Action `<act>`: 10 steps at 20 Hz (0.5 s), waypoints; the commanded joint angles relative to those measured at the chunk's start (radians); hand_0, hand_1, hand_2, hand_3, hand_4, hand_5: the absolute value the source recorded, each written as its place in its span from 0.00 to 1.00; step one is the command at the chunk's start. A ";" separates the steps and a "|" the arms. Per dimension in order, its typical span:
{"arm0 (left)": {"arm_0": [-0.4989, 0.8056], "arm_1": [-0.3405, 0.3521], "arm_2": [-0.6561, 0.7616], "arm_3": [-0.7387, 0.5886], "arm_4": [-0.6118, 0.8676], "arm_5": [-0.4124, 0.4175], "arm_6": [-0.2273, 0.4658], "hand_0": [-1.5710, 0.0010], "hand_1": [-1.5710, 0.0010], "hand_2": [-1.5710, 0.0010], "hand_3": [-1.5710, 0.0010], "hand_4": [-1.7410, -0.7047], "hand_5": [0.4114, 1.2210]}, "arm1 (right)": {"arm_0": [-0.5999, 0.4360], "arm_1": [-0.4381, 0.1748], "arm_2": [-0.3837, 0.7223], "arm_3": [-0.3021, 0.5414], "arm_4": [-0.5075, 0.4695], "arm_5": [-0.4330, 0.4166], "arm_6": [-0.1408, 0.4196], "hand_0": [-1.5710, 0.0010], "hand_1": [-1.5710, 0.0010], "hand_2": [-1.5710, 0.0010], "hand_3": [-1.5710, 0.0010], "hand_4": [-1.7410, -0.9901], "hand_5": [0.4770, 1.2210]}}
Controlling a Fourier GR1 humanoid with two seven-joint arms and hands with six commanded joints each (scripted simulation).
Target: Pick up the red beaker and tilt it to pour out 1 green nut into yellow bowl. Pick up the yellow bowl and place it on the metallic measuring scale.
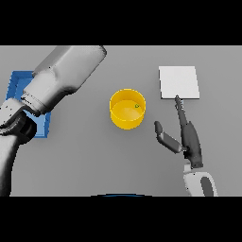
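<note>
Right hand [189,139] beside yellow bowl [127,109], fingers straight, holding nothing.
A sideways knock could have spilled its green nut [137,106] short of the scale [179,82].

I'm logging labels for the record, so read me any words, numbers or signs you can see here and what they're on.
No readable text anywhere.
Yellow bowl: plain, holds a green nut.
White scale: blank top.
Blue tray: no marks on the visible part.
Right hand: unmarked.

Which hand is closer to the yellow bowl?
Right. The right hand, fingers straight, lies on the table just right of the yellow bowl. The left hand is not visible; only its arm shows, far left.
</note>
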 commanded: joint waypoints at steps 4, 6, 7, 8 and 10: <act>-0.054 0.062 0.226 0.124 0.169 -0.027 0.099 0.00 0.00 0.00 0.09 0.01 1.00 | -0.005 -0.006 -0.007 0.014 0.003 -0.009 -0.021 1.00 1.00 1.00 1.00 1.00 0.26; -0.046 0.115 0.326 0.160 0.252 0.002 0.143 0.00 0.00 0.00 0.08 0.00 1.00 | -0.015 0.003 -0.004 0.023 -0.002 -0.008 -0.019 1.00 1.00 1.00 1.00 0.98 0.26; -0.037 0.143 0.372 0.173 0.292 0.016 0.172 0.00 0.00 0.00 0.08 0.00 1.00 | -0.025 0.007 -0.007 0.019 -0.012 -0.007 -0.011 1.00 1.00 1.00 1.00 0.98 0.26; -0.021 0.172 0.419 0.185 0.334 0.039 0.198 0.00 0.00 0.00 0.07 0.00 1.00 | -0.032 0.011 -0.009 0.025 -0.024 0.000 -0.006 1.00 1.00 1.00 1.00 0.98 0.26; 0.030 0.230 0.502 0.196 0.416 0.100 0.226 0.00 0.00 0.00 0.08 0.00 1.00 | -0.040 0.010 -0.018 0.039 -0.039 0.005 -0.005 1.00 1.00 1.00 1.00 0.99 0.25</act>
